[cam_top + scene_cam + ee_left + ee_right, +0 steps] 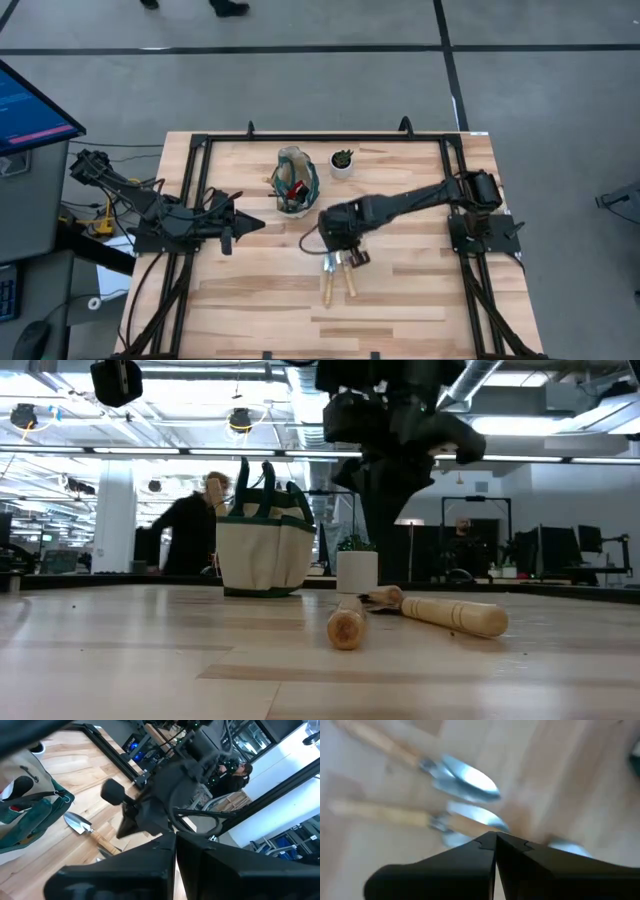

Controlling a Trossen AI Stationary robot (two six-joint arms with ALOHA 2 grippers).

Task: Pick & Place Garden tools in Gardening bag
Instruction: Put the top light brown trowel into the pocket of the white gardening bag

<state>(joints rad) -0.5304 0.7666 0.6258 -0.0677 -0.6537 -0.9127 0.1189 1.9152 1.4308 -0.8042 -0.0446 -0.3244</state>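
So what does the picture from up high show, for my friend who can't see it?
Looking straight down, the right gripper hovers over two wooden-handled garden tools lying side by side on the table. The gardening bag stands behind them beside a small white pot, and the left gripper waits off to the left.

Even, bright overhead lighting; ceiling strip lamps [120,452] glare at 12 o'clock in low view. Right wrist view motion-blurred: silver metal trowel heads [470,782] smeared.

Gardening bag [296,181]: beige canvas, green trim and handles, upright toward the far middle of the tabletop [400,300], a red item [295,189] showing inside. Two trowels [338,272], silver heads and light wooden handles, lie flat side by side nearer the front, apart from the bag.
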